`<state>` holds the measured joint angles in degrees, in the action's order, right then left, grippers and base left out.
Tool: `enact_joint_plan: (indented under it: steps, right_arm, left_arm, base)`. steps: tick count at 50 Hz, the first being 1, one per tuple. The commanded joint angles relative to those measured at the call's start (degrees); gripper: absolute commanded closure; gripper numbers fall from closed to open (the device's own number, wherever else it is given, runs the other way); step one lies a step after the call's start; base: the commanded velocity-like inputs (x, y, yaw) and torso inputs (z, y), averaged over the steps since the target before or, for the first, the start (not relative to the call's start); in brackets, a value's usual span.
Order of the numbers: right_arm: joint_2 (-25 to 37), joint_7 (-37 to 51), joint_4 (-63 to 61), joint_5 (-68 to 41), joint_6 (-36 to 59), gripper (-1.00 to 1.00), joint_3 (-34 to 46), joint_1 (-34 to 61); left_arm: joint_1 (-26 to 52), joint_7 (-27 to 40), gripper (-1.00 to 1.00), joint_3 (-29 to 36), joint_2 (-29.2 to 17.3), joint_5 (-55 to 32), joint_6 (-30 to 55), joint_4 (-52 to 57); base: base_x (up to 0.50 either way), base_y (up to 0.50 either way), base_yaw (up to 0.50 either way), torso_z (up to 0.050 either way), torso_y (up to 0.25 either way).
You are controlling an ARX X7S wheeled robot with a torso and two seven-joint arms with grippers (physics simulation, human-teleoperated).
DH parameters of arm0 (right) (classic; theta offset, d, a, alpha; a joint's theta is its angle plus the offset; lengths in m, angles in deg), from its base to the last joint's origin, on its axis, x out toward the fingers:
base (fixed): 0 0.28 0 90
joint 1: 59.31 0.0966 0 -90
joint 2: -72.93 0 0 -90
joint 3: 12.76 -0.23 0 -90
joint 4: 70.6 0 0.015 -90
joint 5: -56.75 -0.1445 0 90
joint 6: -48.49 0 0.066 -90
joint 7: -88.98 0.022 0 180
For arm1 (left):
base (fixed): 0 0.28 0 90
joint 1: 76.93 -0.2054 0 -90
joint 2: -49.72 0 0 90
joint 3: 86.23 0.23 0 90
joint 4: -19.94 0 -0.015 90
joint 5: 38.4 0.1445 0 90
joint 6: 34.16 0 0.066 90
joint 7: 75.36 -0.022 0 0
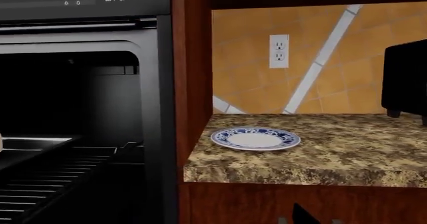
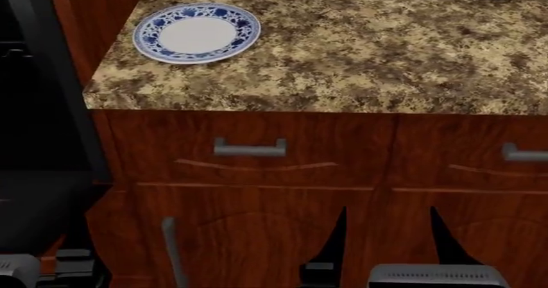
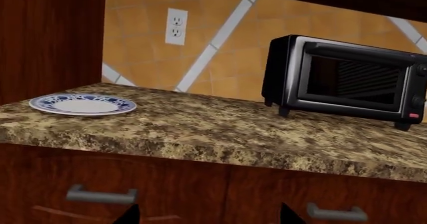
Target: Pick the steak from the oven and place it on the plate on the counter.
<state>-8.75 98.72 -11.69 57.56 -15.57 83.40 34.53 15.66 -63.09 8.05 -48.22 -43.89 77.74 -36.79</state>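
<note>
Speckled granite-look tabletop (image 2: 360, 44) runs over reddish-brown cabinets with grey drawer handles (image 2: 249, 149), backed by an orange tiled wall with a white wall outlet (image 1: 279, 51). A black toaster oven (image 3: 347, 79) stands toward the far end of the tabletop, well apart from the plate.

The plate (image 2: 197, 33), white with a blue floral rim, sits bare near the tabletop corner next to the oven (image 1: 80, 119). The oven door is open; wire racks (image 1: 47, 184) and the edge of a dark tray (image 1: 33, 146) show inside. A pale sliver at the very edge of the left wrist view beside the tray may be the steak's fat side, but this cannot be confirmed; the steak is otherwise out of sight in all views.

Right tool (image 2: 389, 249): two dark fingertips stand well apart in front of the cabinet, open and holding nothing. Left tool: only a scrap of dark fingertip shows at the edge of its wrist view; whether it is open or closed cannot be told.

Assessment: the pick is not yet begun; the approach to the oven is the step in hand. The next move calls for carrying the left arm into the cavity, over the tray, to bring the steak into view before closing on it, clear of the racks and door frame.
</note>
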Motion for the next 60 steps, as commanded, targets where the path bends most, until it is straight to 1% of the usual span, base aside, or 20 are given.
enact_joint_plan:
  steps: [1,13,16,19,23,27,30,42,60]
  right_arm:
    - [0.54,0.64,-0.25,-0.25,-0.04,-1.00,0.51,-0.03]
    - [0.91,1.04,-0.10,-0.47,0.09,-1.00,1.25,0.35]
    - [1.28,0.79,-0.24,-0.77,1.43,-1.00,1.16,1.24]
    - [3.09,-1.89,-3.45,-2.11,11.11,-1.00,0.84,7.26]
    - [5.04,-3.41,-8.22,-2.67,21.54,-1.00,0.26,13.43]
    - [5.64,-3.60,-9.00,-2.59,23.55,-1.00,0.35,15.34]
    - [5.46,-3.68,-7.24,-2.83,22.43,-1.00,0.47,15.47]
    - [5.56,-3.30,-7.03,-3.06,21.69,-1.00,0.61,14.97]
    - [5.89,-2.88,-7.36,-3.22,22.18,-1.00,1.13,15.43]
  left_arm:
    - [0.03,0.63,-1.00,0.23,-0.62,-0.65,0.08,0.26]
    - [0.23,1.11,-1.00,0.49,-1.24,-1.28,0.27,0.59]
    - [1.67,1.43,-1.00,0.53,-1.58,-1.33,2.54,1.27]
    - [9.51,1.24,-1.00,-0.81,-3.19,-3.64,14.96,6.81]
    - [16.81,1.82,-1.00,-0.91,-4.50,-4.59,25.76,11.69]
    - [19.59,2.81,-1.00,-0.48,-5.22,-4.05,29.57,14.49]
    - [20.20,2.96,-1.00,-0.17,-5.43,-3.89,29.83,13.96]
    - [19.66,3.06,-1.00,-1.15,-5.78,-4.47,28.97,13.64]
    - [19.66,3.44,-1.00,-1.76,-6.24,-5.07,28.53,13.55]
  base:
    - [-0.03,0.50,0.00,0.000,0.000]
    - [-0.02,0.50,0.00,0.000,0.000]
    - [-0.02,0.50,0.00,0.000,0.000]
    - [-0.02,0.50,0.00,0.000,0.000]
    - [-0.02,0.50,0.00,0.000,0.000]
    - [-0.02,0.50,0.00,0.000,0.000]
    - [-0.02,0.50,0.00,0.000,0.000]
    - [-0.02,0.50,0.00,0.000,0.000]
    - [-0.02,0.50,0.00,0.000,0.000]
